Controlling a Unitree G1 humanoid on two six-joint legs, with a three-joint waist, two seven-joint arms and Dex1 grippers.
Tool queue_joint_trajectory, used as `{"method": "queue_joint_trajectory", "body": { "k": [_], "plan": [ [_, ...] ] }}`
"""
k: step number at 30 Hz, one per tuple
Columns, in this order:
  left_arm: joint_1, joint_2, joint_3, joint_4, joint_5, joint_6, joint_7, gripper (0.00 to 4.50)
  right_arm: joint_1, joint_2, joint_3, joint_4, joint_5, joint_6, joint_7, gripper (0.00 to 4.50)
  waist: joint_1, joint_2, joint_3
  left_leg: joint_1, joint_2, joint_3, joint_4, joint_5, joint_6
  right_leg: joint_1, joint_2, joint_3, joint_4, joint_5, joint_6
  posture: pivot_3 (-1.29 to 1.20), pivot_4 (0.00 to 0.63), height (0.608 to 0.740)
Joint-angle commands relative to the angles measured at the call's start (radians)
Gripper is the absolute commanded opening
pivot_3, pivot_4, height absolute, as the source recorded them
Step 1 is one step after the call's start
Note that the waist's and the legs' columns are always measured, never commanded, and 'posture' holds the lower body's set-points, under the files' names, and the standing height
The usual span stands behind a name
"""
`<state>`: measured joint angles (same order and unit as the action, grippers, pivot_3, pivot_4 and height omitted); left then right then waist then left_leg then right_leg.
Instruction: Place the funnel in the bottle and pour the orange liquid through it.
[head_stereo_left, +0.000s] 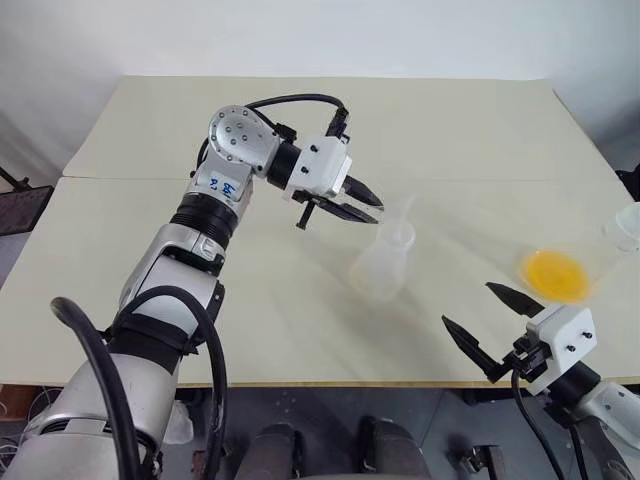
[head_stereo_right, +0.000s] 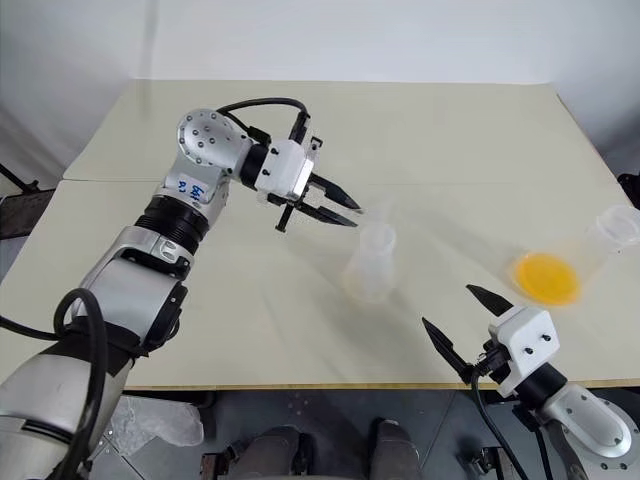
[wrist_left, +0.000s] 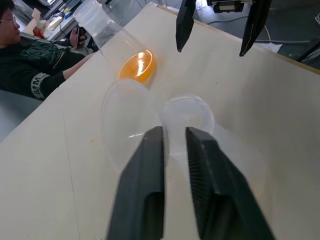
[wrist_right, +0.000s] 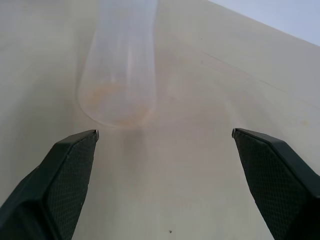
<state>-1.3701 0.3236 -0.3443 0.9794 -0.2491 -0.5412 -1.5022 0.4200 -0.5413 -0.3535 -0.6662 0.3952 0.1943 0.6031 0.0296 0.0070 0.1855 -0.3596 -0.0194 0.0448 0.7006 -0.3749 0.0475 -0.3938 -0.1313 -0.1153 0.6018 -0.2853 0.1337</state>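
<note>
The see-through bottle (head_stereo_left: 378, 272) stands at mid-table. The small clear funnel (head_stereo_left: 404, 222) sits at its neck, faint against the tabletop. My left gripper (head_stereo_left: 362, 203) points at the funnel from the left, just short of it. In the left wrist view its fingers (wrist_left: 150, 165) stand a narrow gap apart with the funnel's rim (wrist_left: 187, 111) just beyond the tips, and I see nothing gripped. The orange liquid (head_stereo_left: 553, 272) lies in a clear necked container at the right. My right gripper (head_stereo_left: 468, 303) hovers open and empty at the table's front edge, left of that container.
The table (head_stereo_left: 234, 260) is pale, with a seam running across its middle. The container's open neck (head_stereo_left: 626, 226) reaches toward the right edge. A person (wrist_left: 30, 55) sits beyond that edge of the table.
</note>
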Motion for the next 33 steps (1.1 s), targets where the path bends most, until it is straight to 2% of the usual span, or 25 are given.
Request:
{"method": "queue_joint_trajectory", "body": {
  "k": [1, 8, 9, 12, 20, 23, 28, 33],
  "plan": [
    [-0.044, -0.002, 0.003, -0.051, -0.039, 0.005, -0.112, 2.17, 0.004, 0.003, -0.028, -0.031, 0.001, -0.026, -0.003, 4.50, 0.000, 0.000, 0.000, 0.000, 0.000, 0.000, 0.000, 0.000, 0.000, 0.000, 0.000, 0.000, 0.000, 0.000, 0.000, 0.00, 0.150, 0.740],
    [-0.037, -0.003, 0.011, -0.106, -0.091, 0.062, -0.112, 4.32, 0.002, -0.001, -0.033, -0.023, 0.002, -0.028, 0.002, 4.50, 0.000, 0.000, 0.000, 0.000, 0.000, 0.000, 0.000, 0.000, 0.000, 0.000, 0.000, 0.000, 0.000, 0.000, 0.000, 0.00, 0.150, 0.740],
    [-0.034, -0.002, 0.013, -0.118, -0.099, 0.076, -0.112, 4.45, 0.002, -0.002, -0.035, -0.022, 0.002, -0.029, 0.003, 4.50, 0.000, 0.000, 0.000, 0.000, 0.000, 0.000, 0.000, 0.000, 0.000, 0.000, 0.000, 0.000, 0.000, 0.000, 0.000, 0.00, 0.150, 0.740],
    [-0.026, 0.004, 0.035, -0.145, -0.118, 0.120, -0.112, 4.45, 0.006, -0.003, -0.044, -0.024, 0.004, -0.028, 0.005, 4.50, 0.000, 0.000, 0.000, 0.000, 0.000, 0.000, 0.000, 0.000, 0.000, 0.000, 0.000, 0.000, 0.000, 0.000, 0.000, 0.00, 0.150, 0.740],
    [0.041, 0.058, 0.209, -0.208, -0.187, 0.383, -0.025, 4.45, 0.077, 0.034, -0.123, -0.052, 0.033, -0.015, -0.022, 4.50, -0.001, 0.000, 0.000, 0.000, 0.000, 0.000, 0.000, 0.000, 0.000, 0.000, 0.000, 0.000, 0.000, 0.000, 0.000, 0.00, 0.150, 0.740],
    [0.132, 0.088, 0.263, -0.271, -0.194, 0.452, 0.037, 4.45, 0.121, 0.067, -0.164, -0.062, 0.037, -0.011, -0.044, 4.50, -0.004, 0.001, -0.001, 0.001, 0.000, -0.001, 0.000, 0.000, 0.000, 0.000, 0.000, 0.000, 0.002, 0.000, 0.000, 0.00, 0.150, 0.740],
    [0.404, 0.156, 0.325, -0.432, -0.167, 0.542, 0.169, 4.45, 0.157, 0.161, -0.241, -0.074, 0.052, 0.017, -0.158, 4.50, -0.005, 0.002, -0.001, 0.003, 0.001, -0.001, 0.000, 0.000, 0.000, 0.000, 0.000, 0.003, 0.005, 0.000, 0.000, 0.00, 0.150, 0.740],
    [0.611, 0.185, 0.336, -0.549, -0.169, 0.569, 0.193, 4.45, 0.217, 0.260, -0.265, -0.118, 0.038, 0.001, -0.230, 4.50, 0.001, 0.002, -0.001, 0.003, 0.000, -0.003, 0.000, 0.000, 0.000, 0.000, 0.000, 0.005, 0.006, 0.000, 0.000, 0.00, 0.150, 0.740]
  ]
}}
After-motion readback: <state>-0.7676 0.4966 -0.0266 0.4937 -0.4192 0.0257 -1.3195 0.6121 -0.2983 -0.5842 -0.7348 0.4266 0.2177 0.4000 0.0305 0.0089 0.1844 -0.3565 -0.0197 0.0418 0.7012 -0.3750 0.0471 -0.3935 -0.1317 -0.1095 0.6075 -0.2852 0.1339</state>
